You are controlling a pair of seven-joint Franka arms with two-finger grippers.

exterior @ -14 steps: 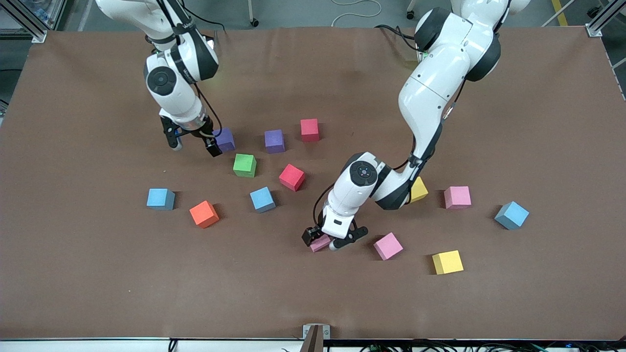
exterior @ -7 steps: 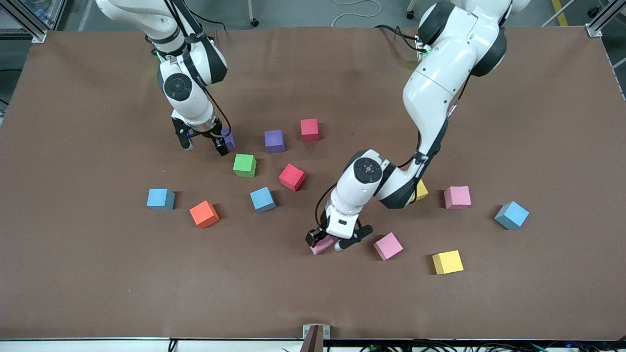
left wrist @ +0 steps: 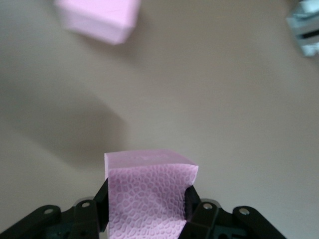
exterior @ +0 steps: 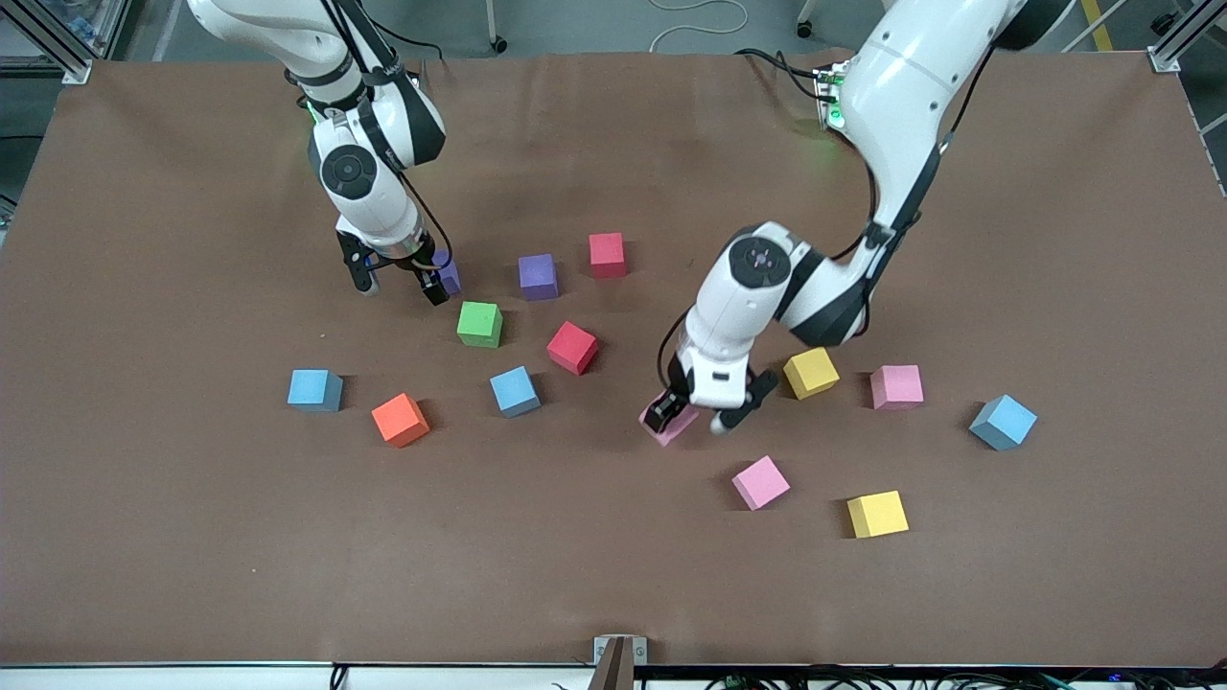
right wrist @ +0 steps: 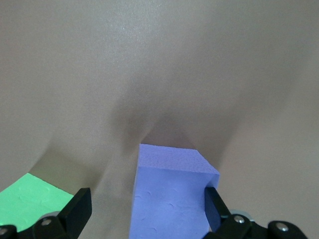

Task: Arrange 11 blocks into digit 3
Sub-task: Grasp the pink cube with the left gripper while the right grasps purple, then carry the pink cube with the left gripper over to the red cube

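Note:
My left gripper [exterior: 692, 414] is shut on a pink block [exterior: 671, 425] and holds it well above the table, between a red block [exterior: 572, 346] and a yellow block [exterior: 811, 372]. In the left wrist view the pink block [left wrist: 149, 194] fills the gap between the jaws of the left gripper [left wrist: 147, 211]. My right gripper [exterior: 398, 283] stands open and low around a purple block [exterior: 447, 273], which its finger partly hides. In the right wrist view the purple block [right wrist: 169, 194] sits between the open fingers, close against one of them.
Loose on the table are a second purple block [exterior: 538, 276], red blocks [exterior: 607, 254], a green cube [exterior: 479, 323], blue blocks [exterior: 515, 390] [exterior: 314, 389] [exterior: 1003, 422], an orange block [exterior: 400, 419], pink blocks [exterior: 896, 386] [exterior: 761, 481] and yellow blocks [exterior: 877, 514].
The left gripper has shut on the pink block, lifted it and carried it away from the front camera. The right gripper was already over the purple block and has come down lower since.

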